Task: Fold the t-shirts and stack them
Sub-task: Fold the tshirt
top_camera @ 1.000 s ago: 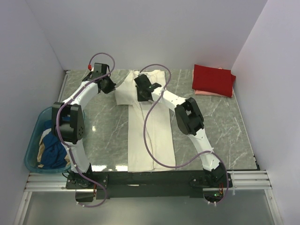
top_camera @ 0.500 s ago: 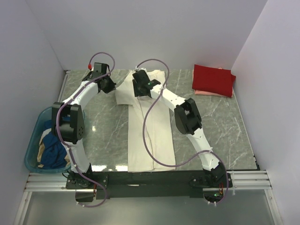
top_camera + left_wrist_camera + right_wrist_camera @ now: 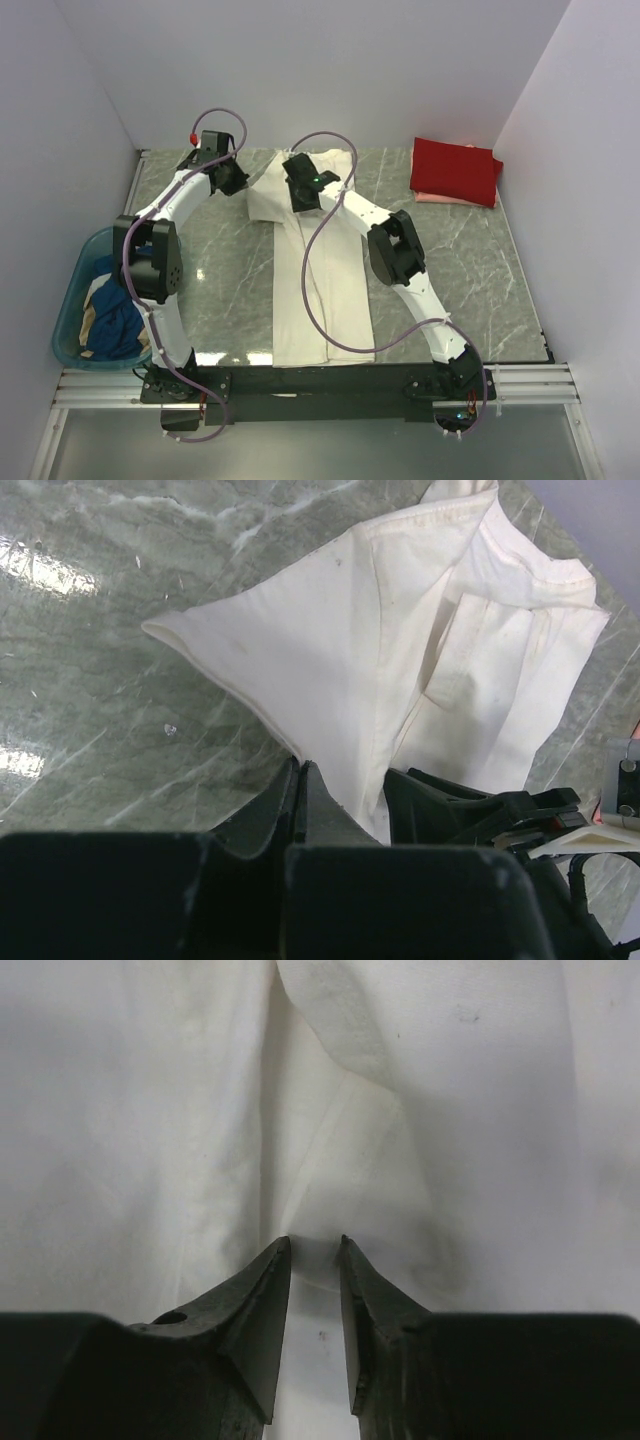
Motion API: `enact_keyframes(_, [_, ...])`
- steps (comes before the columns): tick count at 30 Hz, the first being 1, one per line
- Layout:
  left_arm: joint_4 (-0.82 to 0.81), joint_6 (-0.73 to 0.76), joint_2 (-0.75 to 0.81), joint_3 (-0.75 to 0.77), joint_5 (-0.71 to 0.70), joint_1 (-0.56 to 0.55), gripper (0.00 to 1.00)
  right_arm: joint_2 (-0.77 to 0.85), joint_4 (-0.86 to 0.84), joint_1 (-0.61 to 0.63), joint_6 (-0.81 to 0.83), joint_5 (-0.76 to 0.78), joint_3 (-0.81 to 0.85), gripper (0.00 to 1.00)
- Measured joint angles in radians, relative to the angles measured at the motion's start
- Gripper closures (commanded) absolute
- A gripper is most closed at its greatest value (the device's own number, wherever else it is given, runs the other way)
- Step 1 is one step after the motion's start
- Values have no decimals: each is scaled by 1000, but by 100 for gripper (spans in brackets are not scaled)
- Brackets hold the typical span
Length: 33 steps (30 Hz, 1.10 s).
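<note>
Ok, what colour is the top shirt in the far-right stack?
Red shirt, over a pale pink one; top external view shows it best.

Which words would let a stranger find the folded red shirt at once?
Look at the marble table, then at its far right corner. There the red shirt lies folded on a pink shirt. It is the only red cloth; the white shirt lies long in the middle.
</note>
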<state>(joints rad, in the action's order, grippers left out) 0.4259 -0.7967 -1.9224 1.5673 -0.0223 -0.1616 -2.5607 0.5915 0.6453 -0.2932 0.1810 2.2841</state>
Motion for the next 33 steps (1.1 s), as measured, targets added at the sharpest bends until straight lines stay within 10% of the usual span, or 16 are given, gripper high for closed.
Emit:
enact_keyframes(18, [5,18,-6,23,0,0,100,-2,14,-15,0,-62,4,100])
enact_keyframes(33, [5,18,-6,23,0,0,100,180,-174,-22,-5,-112,-302,100])
